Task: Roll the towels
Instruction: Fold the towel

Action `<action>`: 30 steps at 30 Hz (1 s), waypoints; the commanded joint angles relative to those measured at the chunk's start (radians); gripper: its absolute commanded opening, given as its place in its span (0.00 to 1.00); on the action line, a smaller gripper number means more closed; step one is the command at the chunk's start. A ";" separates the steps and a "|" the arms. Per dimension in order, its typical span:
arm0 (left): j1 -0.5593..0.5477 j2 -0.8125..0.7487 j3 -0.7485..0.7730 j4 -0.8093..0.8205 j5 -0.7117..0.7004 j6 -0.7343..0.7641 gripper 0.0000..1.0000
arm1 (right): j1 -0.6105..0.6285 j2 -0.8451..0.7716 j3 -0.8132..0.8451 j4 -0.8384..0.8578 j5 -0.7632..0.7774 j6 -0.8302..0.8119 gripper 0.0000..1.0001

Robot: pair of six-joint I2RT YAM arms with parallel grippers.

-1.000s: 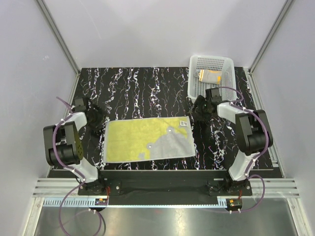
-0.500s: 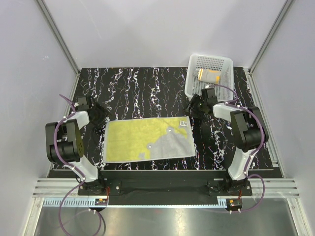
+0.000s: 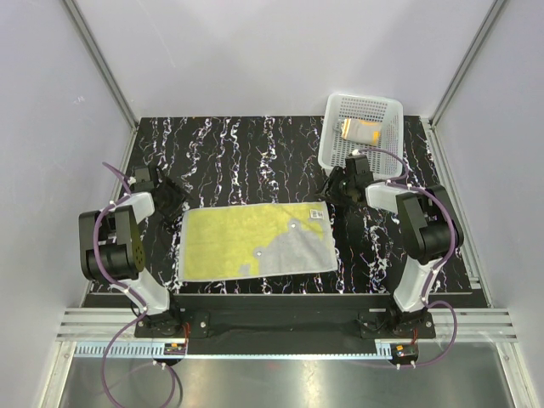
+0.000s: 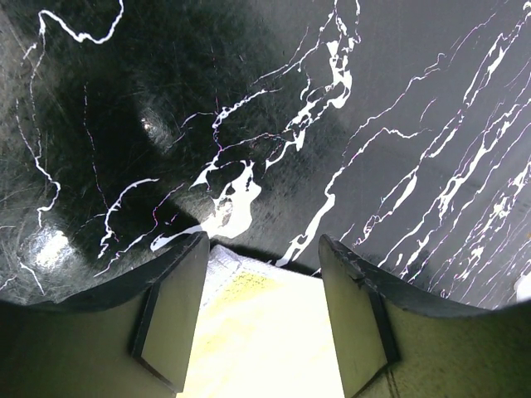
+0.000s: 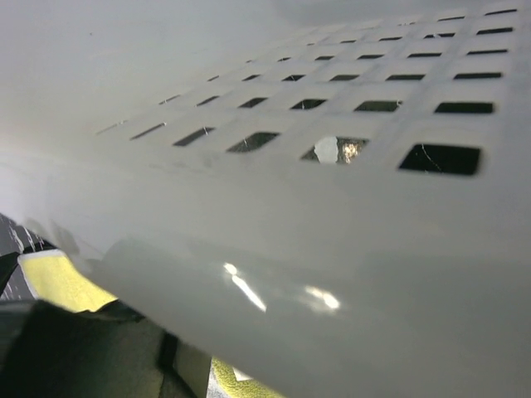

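A yellow towel (image 3: pixel 255 240) with a grey patch lies flat near the table's front edge. Its far left corner (image 4: pixel 249 307) shows between the fingers of my left gripper (image 4: pixel 264 249), which stands open over it; the two fingers are well apart, one on each side of the corner. An orange towel (image 3: pixel 361 130) lies folded inside the white basket (image 3: pixel 393 115). My right gripper (image 3: pixel 333 189) hovers by the yellow towel's far right corner, close against the basket's near wall (image 5: pixel 332 207). In the right wrist view only one finger (image 5: pixel 182 369) shows, with a strip of yellow towel (image 5: pixel 62 282) beside it.
The black marbled table (image 3: pixel 246 153) stretches behind the yellow towel. The basket stands at the back right corner, its wall filling most of the right wrist view. Grey enclosure walls and metal rails (image 3: pixel 102 64) bound the table.
My right gripper has moved slightly to the left, by the basket's near wall. The left gripper has shifted slightly toward the far side. The yellow towel has not moved.
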 commanded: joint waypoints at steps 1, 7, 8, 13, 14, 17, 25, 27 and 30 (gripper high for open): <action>0.000 0.009 -0.014 0.045 -0.014 0.025 0.60 | 0.021 0.014 -0.069 -0.125 -0.011 0.010 0.51; 0.000 0.025 -0.030 0.071 0.006 0.027 0.58 | 0.027 -0.026 -0.101 -0.151 0.002 -0.002 0.49; -0.001 0.024 -0.035 0.071 0.004 0.028 0.57 | 0.027 -0.035 -0.107 -0.154 0.009 -0.002 0.49; -0.001 0.033 -0.044 0.085 0.006 0.030 0.57 | 0.028 -0.065 -0.118 -0.205 0.053 -0.017 0.49; -0.001 0.035 -0.043 0.088 0.006 0.031 0.57 | 0.028 -0.070 -0.121 -0.206 0.056 -0.022 0.49; -0.001 0.042 -0.043 0.091 0.006 0.035 0.57 | 0.028 -0.076 -0.135 -0.197 0.056 -0.017 0.49; -0.003 0.055 -0.040 0.104 0.009 0.045 0.52 | 0.042 -0.015 -0.084 -0.188 0.036 -0.017 0.39; -0.003 0.053 -0.038 0.104 0.010 0.050 0.50 | 0.047 -0.006 -0.077 -0.188 0.036 -0.020 0.34; -0.003 0.059 -0.037 0.104 0.024 0.054 0.45 | 0.048 0.002 -0.060 -0.189 0.033 -0.026 0.29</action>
